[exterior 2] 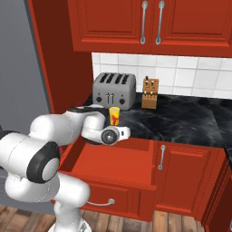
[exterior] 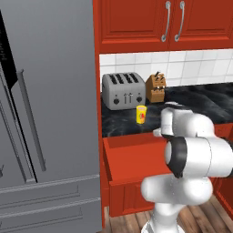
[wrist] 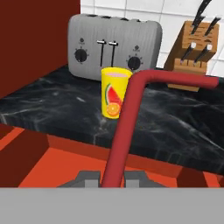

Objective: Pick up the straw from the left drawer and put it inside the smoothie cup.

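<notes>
The red straw (wrist: 124,127) stands up between my fingertips, and its bent end points right in the hand view. My gripper (wrist: 111,179) is shut on its lower part. The hand (exterior 2: 112,135) hovers over the back of the open left drawer (exterior 2: 113,165), whose plain red inside (exterior: 132,157) is bare. The smoothie cup (wrist: 116,92), yellow with a watermelon mark, stands upright on the black counter just beyond the drawer, straight ahead of the gripper. The same cup (exterior: 141,114) (exterior 2: 114,116) stands in front of the toaster.
A grey toaster (wrist: 113,52) and a wooden knife block (wrist: 192,61) stand at the back of the counter (exterior 2: 181,118). A grey fridge (exterior: 45,113) fills the left side. A narrow red door with a vertical silver handle (exterior 2: 161,157) is to the right of the drawer.
</notes>
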